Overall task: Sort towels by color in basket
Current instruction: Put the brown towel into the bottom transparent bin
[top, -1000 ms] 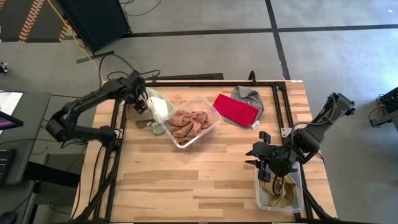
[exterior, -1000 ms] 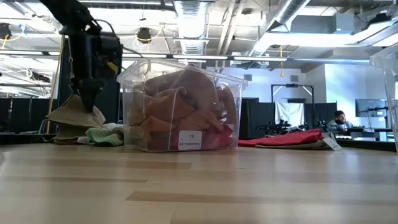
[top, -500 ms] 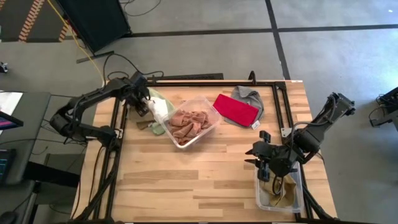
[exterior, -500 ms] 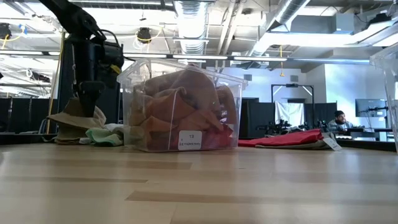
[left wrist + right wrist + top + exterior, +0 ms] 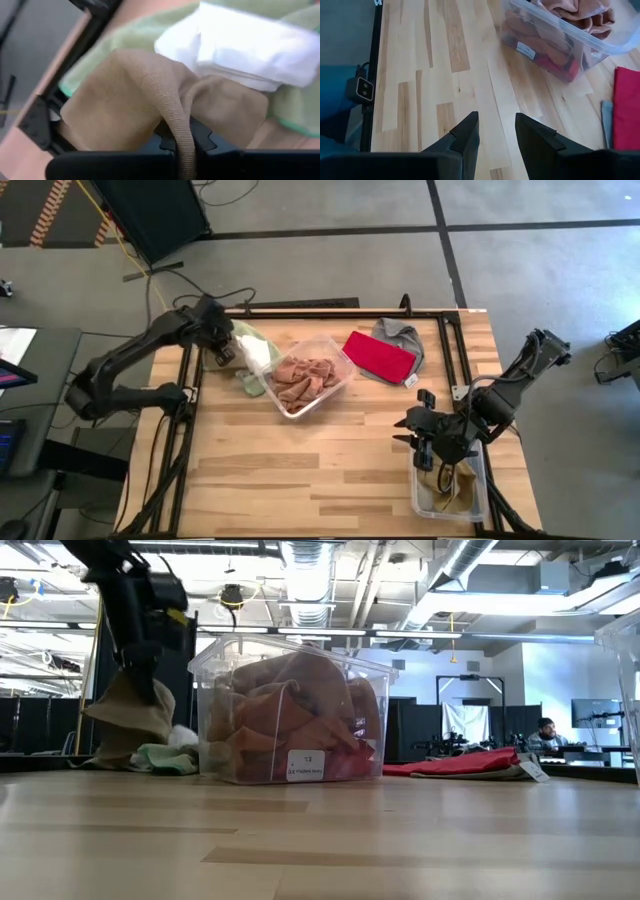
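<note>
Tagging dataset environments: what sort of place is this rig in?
Likely an industrial lab or workshop: exposed ceiling ducts, bare concrete floor, more equipment benches behind the wooden table, and a person seated far off.

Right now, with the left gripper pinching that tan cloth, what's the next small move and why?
Probably lift straight up: the left gripper is shut on the tan-brown towel, whose lower edge hangs close over the pale green towel, so it could drag that along.
</note>
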